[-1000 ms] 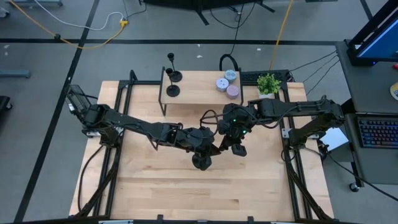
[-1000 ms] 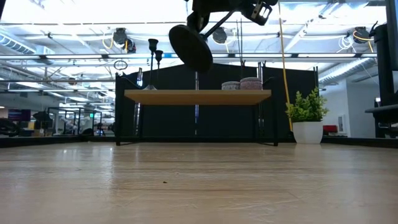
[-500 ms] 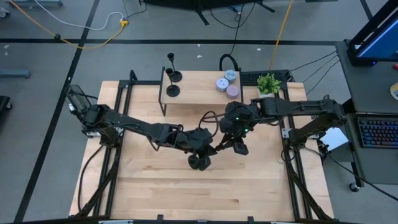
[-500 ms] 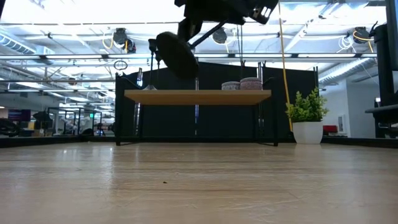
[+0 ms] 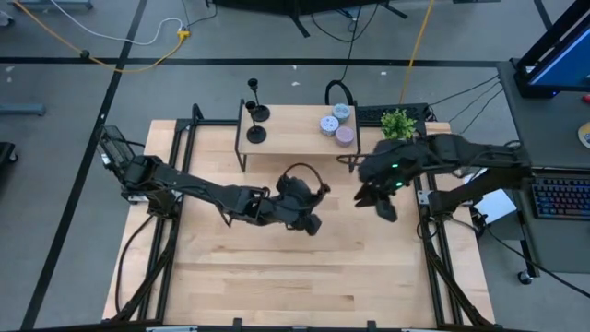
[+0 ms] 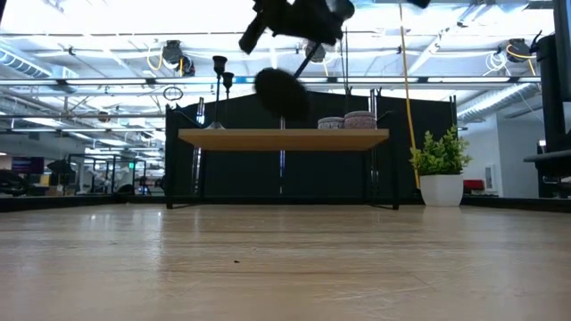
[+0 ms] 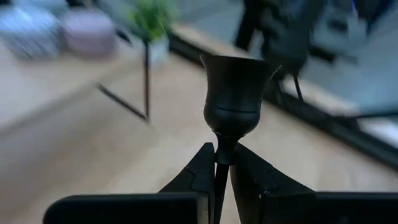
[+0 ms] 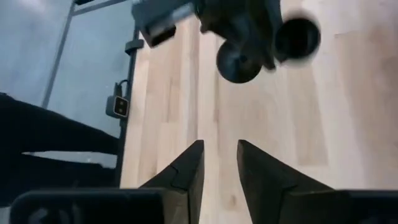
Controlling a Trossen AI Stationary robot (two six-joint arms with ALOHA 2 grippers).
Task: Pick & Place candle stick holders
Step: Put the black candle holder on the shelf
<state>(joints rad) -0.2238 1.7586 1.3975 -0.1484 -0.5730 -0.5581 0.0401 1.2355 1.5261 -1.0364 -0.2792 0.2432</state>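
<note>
Matte-black, disc-based candle stick holder (image 7: 234, 99) is being clamped by its thin stem in the left gripper (image 7: 222, 163), near the raised wooden shelf (image 5: 295, 138); right gripper (image 8: 219, 163) is being kept slightly parted, empty

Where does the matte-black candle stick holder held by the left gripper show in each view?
High: table centre, mostly hidden under the left gripper.
Low: its disc base, upper middle.
Left wrist: cup and stem, centre.
Right wrist: disc base, top.
Shared landmark: green potted plant.

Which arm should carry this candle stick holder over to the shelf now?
Left. The left gripper is shut on the candle stick holder by its stem, lifted off the table. The right gripper holds nothing and sits off to the side.
</note>
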